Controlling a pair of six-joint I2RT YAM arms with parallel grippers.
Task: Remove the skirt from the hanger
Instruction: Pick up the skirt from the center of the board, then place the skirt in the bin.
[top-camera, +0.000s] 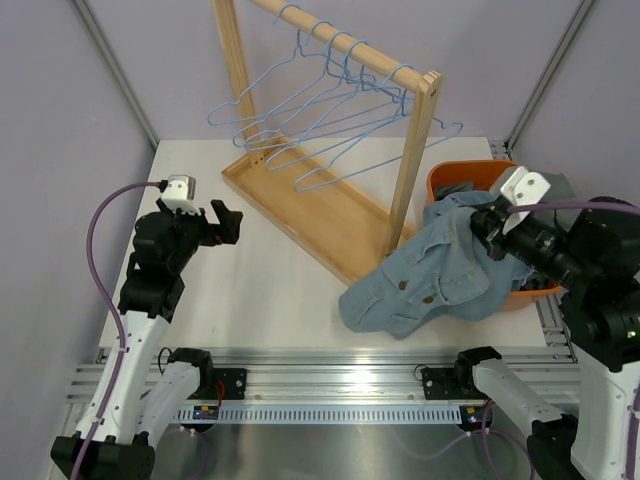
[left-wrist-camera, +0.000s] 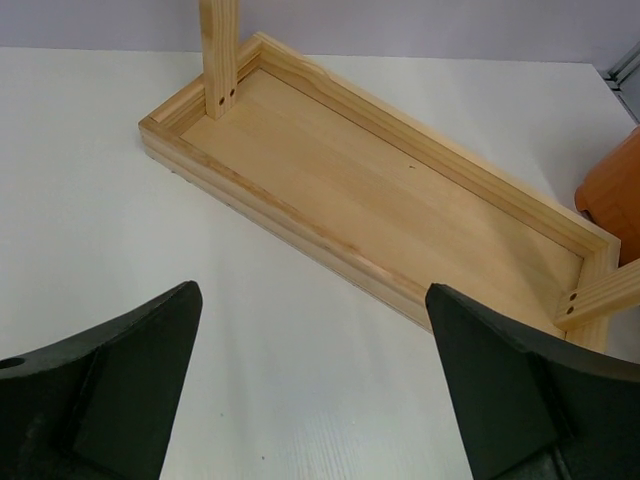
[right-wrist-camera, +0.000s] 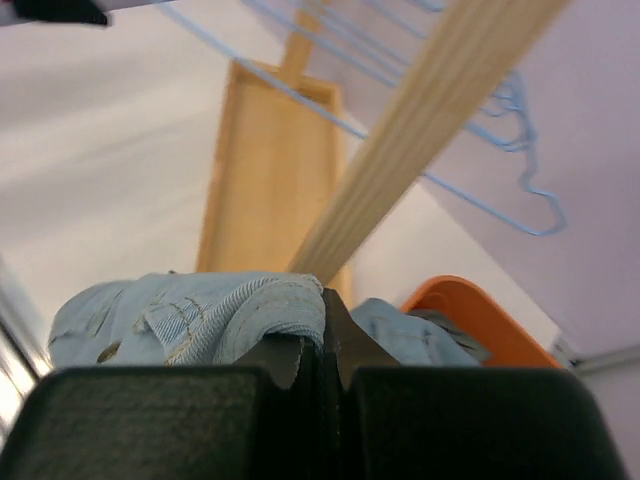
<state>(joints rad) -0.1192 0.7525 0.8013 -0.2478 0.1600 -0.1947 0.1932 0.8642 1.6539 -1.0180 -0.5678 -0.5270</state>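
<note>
Denim skirt (top-camera: 430, 272): long axis from orange basket (top-camera: 455, 168) rim toward table's (top-camera: 260, 290) near edge; right gripper (right-wrist-camera: 326, 335) clamped on it; left gripper (top-camera: 222, 222) wide.

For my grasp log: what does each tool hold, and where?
The right tool pinches a stitched edge of the light-blue denim skirt; the left tool holds nothing.
</note>
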